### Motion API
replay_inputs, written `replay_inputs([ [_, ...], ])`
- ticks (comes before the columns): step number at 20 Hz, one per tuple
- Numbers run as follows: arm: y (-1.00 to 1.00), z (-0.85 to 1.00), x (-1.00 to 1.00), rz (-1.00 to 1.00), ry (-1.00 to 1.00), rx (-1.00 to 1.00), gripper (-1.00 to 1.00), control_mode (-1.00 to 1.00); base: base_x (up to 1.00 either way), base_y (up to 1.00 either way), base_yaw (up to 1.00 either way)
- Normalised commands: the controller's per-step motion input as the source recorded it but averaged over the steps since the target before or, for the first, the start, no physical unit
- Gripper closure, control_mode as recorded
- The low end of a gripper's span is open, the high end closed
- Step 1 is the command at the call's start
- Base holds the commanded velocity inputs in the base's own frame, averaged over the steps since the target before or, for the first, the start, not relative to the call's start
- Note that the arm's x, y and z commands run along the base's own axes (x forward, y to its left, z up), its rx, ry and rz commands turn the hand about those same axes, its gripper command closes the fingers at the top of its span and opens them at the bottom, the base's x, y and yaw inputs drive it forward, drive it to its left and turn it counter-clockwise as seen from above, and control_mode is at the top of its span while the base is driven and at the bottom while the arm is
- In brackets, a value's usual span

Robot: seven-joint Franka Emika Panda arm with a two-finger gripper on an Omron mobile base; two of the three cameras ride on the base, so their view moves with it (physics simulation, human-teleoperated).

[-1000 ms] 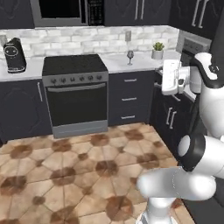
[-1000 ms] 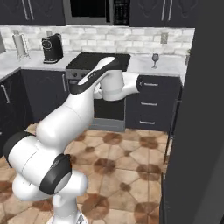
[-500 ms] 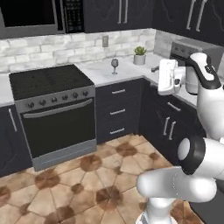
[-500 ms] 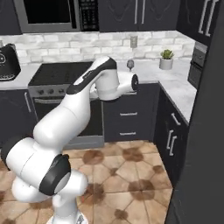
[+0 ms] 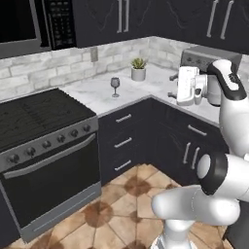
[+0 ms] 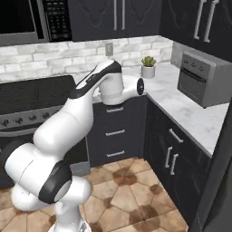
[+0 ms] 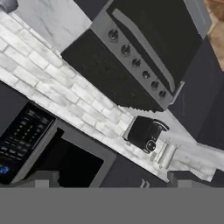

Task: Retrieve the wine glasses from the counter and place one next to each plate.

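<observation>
The white marble counter [image 5: 104, 95] bears a wine glass [image 5: 115, 86], a potted plant [image 5: 138, 69] (near the corner) and a toaster oven [image 6: 201, 77].

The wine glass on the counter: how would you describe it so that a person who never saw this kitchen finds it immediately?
Start at the black stove and move right onto the white marble counter. The wine glass stands upright there, alone on the open marble, before the corner. Its neighbour toward the corner is a small potted plant in a pale pot; the glass is the dark, translucent one on a thin stem.
</observation>
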Motion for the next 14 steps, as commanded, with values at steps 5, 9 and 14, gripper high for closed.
replay_inputs([
  [5,0.00,0.00,0.00,0.00,0.00,0.00,-1.00,1.00,0.69,0.53,-0.11],
  [9,0.00,0.00,0.00,0.00,0.00,0.00,-1.00,1.00,0.52,-0.21,0.00],
  [14,0.00,0.00,0.00,0.00,0.00,0.00,-1.00,1.00,0.85,-0.27,0.00],
])
